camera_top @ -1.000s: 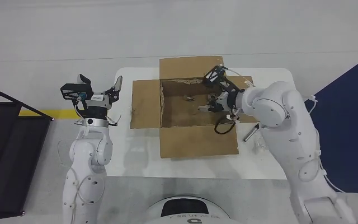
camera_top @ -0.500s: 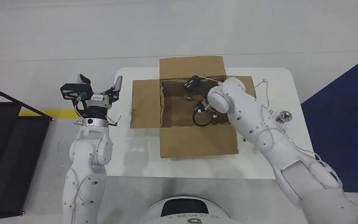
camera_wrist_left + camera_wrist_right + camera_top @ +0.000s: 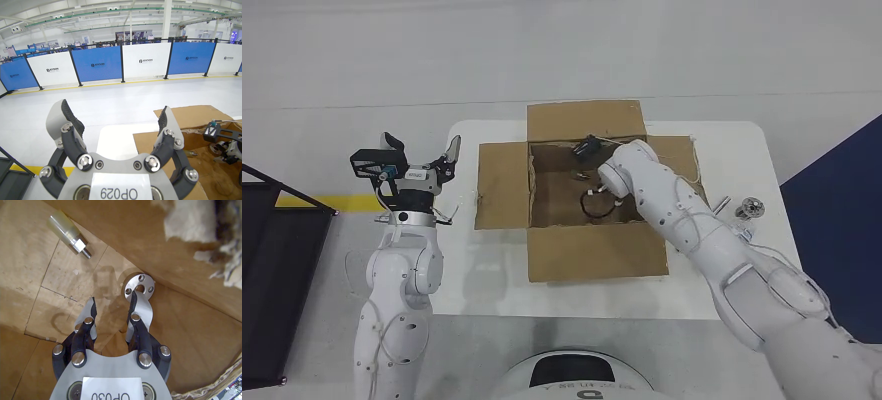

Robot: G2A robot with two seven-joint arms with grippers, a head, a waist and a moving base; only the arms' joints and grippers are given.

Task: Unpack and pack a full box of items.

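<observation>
Currently the right gripper (image 3: 113, 296) is down inside the brown corrugated cardboard box (image 3: 502, 185), which stands on the white rectangular table (image 3: 492, 280) with all four flaps folded outward. Its jaws are spread and hold nothing. The fingers (image 3: 140, 308) are pale metal blades faced with black ribbed rubber, hinged on dark links with shiny rivets. One fingertip lies over the edge of a flat round silvery metal flange (image 3: 140, 286) that has a centre bore and three smaller holes; whether it touches cannot be told. The flange rests on the matte, scuffed box floor, right against the foot of a side wall. Well apart from it on the same floor lies a translucent yellowish plastic cylinder (image 3: 65, 234), capped with a bright metal hex nut and a short threaded stud. The box rim nearby is torn and fibrous.

The left gripper (image 3: 115, 106) hangs beside the table's edge, away from the box, jaws wide apart and unladen, with the same ribbed black pads. Each gripper's grey base plate carries a white sticker with dark print. On the table beyond the box sits a small round shiny metal part (image 3: 749, 208). Behind the left gripper stand blue and white perforated fence panels (image 3: 96, 65) in black frames, each bearing a small printed logo.
</observation>
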